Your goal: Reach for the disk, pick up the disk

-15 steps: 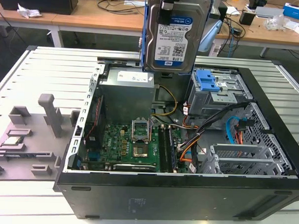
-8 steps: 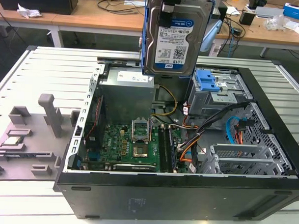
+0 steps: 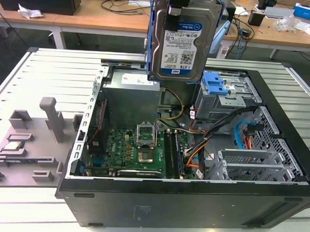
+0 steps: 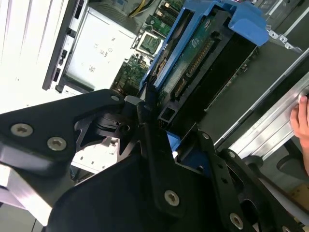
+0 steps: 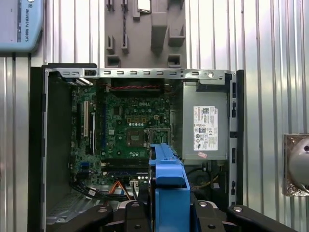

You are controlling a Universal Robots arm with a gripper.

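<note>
The disk (image 3: 182,45), a silver hard drive with a blue-and-white label and blue side rails, hangs upright in the air above the back of the open computer case (image 3: 182,203). My gripper (image 3: 175,16) is shut on its top edge. In the second wrist view the disk (image 4: 203,53) runs away from the black fingers (image 4: 149,140) clamped on its end, showing its circuit-board side. In the first wrist view the disk's blue rail (image 5: 166,188) sits edge-on between the finger links, over the case interior.
The case holds a motherboard (image 3: 133,148), a power supply (image 3: 133,95), cables and a metal drive cage with a blue latch (image 3: 216,83). A grey fixture (image 3: 42,137) with a small chip (image 3: 14,144) lies at the exterior view's left. A person's hand (image 4: 302,121) is near the table rail.
</note>
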